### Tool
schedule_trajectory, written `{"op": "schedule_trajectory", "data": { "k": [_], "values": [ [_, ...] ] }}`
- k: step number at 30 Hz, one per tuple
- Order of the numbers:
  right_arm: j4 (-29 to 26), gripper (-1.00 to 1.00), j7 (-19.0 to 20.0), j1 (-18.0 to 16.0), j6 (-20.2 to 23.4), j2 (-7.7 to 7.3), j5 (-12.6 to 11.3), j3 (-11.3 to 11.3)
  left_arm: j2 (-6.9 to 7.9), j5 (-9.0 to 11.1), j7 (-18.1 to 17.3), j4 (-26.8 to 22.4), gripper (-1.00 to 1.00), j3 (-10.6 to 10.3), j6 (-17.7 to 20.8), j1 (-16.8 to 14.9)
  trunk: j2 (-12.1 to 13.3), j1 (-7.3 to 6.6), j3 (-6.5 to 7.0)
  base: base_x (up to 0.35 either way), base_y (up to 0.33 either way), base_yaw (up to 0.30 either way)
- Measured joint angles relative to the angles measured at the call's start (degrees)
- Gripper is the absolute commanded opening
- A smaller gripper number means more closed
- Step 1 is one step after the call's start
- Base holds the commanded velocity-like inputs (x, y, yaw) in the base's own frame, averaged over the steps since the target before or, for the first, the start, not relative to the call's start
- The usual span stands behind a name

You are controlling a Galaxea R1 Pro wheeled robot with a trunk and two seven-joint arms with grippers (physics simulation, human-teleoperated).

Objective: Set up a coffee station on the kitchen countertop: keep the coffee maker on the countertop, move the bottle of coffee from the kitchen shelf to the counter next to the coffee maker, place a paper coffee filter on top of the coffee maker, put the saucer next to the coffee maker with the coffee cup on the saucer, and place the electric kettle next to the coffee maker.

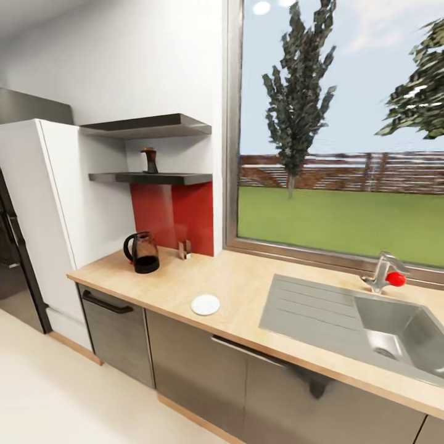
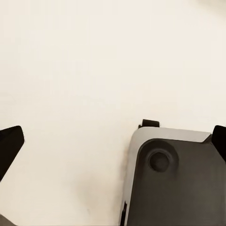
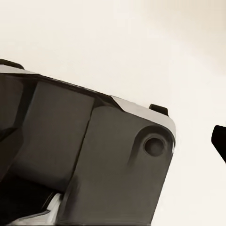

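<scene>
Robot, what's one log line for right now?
bottle of coffee: on shelf | electric kettle: on countertop | saucer: near counter edge | nothing held
</scene>
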Motion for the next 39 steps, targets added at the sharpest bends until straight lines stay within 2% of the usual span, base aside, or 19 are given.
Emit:
{"op": "schedule_trajectory", "data": {
  "k": [2, 6, 7, 9, 13, 27, 39],
  "values": [
    [0.0, 1.0, 1.5, 0.0, 2.1, -0.03, -1.4, 0.0, 0.01, 0.0, 0.0, 0.0, 1.0, 0.0, 0.0, 0.0, 0.0, 0.0, 0.0, 0.235, 0.273, 0.0],
    [0.1, 1.0, 0.7, 0.0, 5.7, -0.05, -6.8, 0.0, 0.01, 0.0, 0.0, 0.0, 1.0, -0.1, 0.0, 0.0, 0.0, 0.0, 0.0, 0.235, 0.273, 0.0],
    [0.1, 1.0, -1.3, 0.0, 6.1, -0.06, -8.4, 0.0, 0.02, 0.0, 0.0, 0.0, 1.0, -0.2, 0.0, 0.0, 0.0, 0.0, 0.0, 0.235, 0.273, 0.0],
    [0.2, 1.0, -5.0, 0.0, 6.2, -0.06, -9.1, 0.1, 0.06, 0.1, 0.0, 0.0, 1.0, -0.2, 0.0, 0.0, 0.0, 0.0, 0.0, 0.235, 0.273, 0.0],
    [0.2, 1.0, -6.7, 0.0, 6.1, 0.01, -9.4, 0.3, 0.1, 0.1, 0.0, 0.1, 1.0, -0.2, 0.0, 0.0, 0.0, 0.0, 0.0, 0.235, 0.273, 0.0],
    [0.2, 1.0, -6.9, 0.0, 5.9, 0.44, -9.4, 0.4, 0.01, 0.1, 0.0, 0.0, 1.0, -0.4, 0.0, 0.0, 0.0, 0.01, 0.0, 0.223, 0.278, 0.0],
    [0.2, 1.0, -7.0, 0.0, 5.9, 0.11, -9.6, 0.1, 0.01, 0.2, 0.0, 0.1, 1.0, -0.3, 0.0, 0.0, 0.0, 0.01, 0.0, 0.111, 0.325, 0.0]
  ]
}}
